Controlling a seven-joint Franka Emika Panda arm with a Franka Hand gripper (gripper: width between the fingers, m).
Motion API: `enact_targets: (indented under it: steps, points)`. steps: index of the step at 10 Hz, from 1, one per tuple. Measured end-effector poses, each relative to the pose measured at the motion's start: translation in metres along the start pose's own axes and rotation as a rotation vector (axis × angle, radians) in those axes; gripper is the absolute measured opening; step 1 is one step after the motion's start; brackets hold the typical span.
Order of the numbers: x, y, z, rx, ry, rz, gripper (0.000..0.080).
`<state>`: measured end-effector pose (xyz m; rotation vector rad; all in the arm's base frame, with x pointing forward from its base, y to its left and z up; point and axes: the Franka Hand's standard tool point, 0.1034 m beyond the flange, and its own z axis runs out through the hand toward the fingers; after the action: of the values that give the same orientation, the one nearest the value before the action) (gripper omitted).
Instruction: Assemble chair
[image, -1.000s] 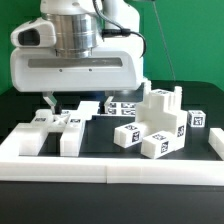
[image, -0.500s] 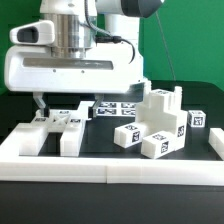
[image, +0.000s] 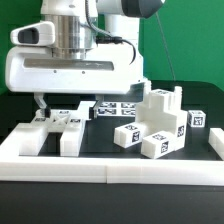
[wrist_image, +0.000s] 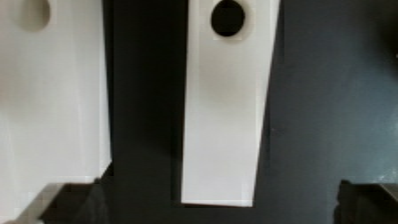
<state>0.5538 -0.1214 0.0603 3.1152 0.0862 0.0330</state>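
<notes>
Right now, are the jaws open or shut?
Open. In the wrist view the dark fingertips stand far apart, clear of the white slab seen between them; nothing is gripped.

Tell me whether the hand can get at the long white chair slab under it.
Probably yes: the hand hangs open above the slab, and the wrist view shows nothing lying across it.

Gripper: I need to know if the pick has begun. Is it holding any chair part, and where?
Nothing is held. The gripper hangs open above the chair parts; in the wrist view a white slab lies below it, clear of both jaws.
</notes>
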Motion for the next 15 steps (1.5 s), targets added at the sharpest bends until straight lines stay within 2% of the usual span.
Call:
enact_targets:
  steps: [3,6,8,13,15]
  points:
    - [-0.004,-0.003,0.007,0.002,-0.013,-0.009,0.0649]
    - [-0.012,-0.008,0.022,0.01,-0.05,-0.009,0.0649]
    - [-0.017,-0.007,0.031,0.005,-0.062,-0.012,0.0649]
    - [-0.018,-0.007,0.032,0.005,-0.063,-0.012,0.0649]
    - [-0.019,-0.012,0.042,0.001,-0.067,-0.021,0.0649]
